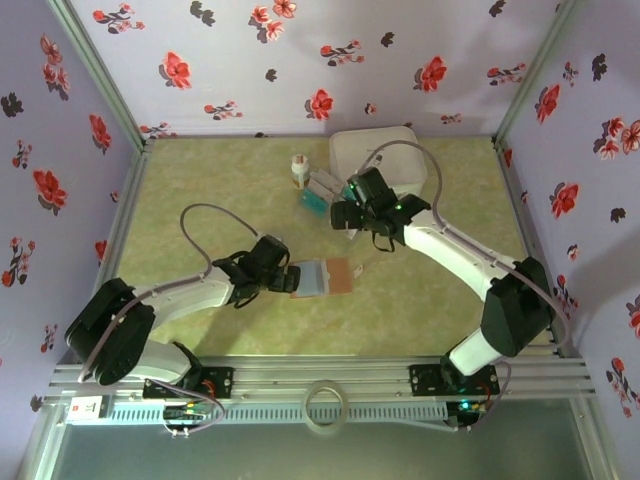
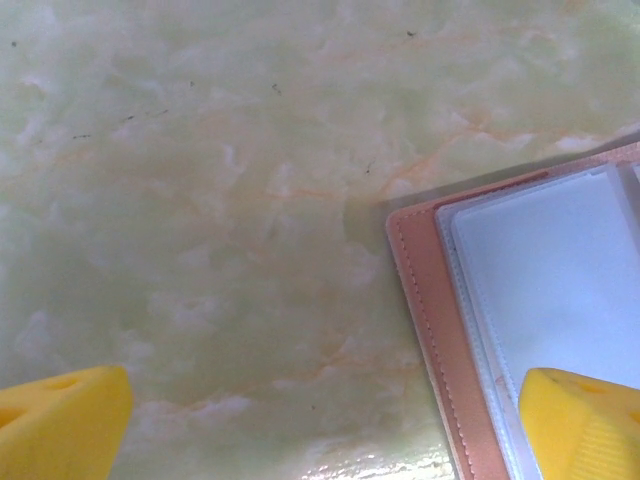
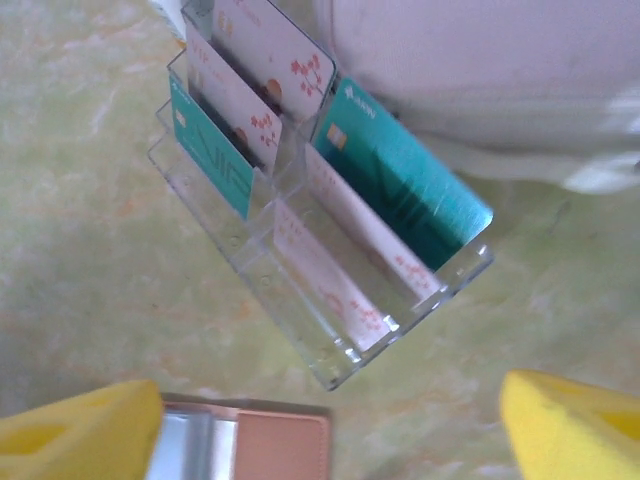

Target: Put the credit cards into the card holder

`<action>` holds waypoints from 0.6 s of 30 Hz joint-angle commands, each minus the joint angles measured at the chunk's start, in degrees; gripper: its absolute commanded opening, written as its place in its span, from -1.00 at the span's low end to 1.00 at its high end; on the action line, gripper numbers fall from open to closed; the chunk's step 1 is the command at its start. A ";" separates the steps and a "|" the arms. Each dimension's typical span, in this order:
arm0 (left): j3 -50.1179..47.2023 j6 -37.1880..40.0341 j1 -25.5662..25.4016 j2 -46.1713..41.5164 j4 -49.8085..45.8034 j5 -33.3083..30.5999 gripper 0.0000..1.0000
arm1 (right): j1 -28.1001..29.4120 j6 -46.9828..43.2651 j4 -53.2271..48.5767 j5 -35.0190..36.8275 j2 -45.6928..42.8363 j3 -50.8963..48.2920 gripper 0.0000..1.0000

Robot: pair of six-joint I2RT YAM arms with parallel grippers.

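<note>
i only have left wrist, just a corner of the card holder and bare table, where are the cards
Observer: The credit cards stand upright in a clear slotted rack, farther out than the card holder and next to a white case.
Operator: is the right hand on them
Observer: No. The right hand sits just short of the rack, fingers wide apart and nothing between them.
Operator: anything else near the rack
Observer: A small white bottle stands just left of it.
</note>
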 commanded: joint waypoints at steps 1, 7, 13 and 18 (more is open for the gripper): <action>1.80 1.34 -0.56 1.17 1.00 0.20 0.99 | -0.39 -8.13 -6.52 -0.76 4.16 6.22 0.47; 2.14 1.34 -0.47 1.75 1.00 -0.19 0.99 | -0.53 -14.43 -12.89 -3.91 13.67 15.29 -0.14; 1.89 1.51 -0.47 0.84 0.39 -0.67 0.99 | -0.55 -16.70 -15.22 -0.07 19.95 20.62 -0.24; 1.18 1.44 -0.45 -0.08 0.04 -1.02 0.99 | -0.61 -17.81 -16.29 1.45 23.71 23.33 -0.32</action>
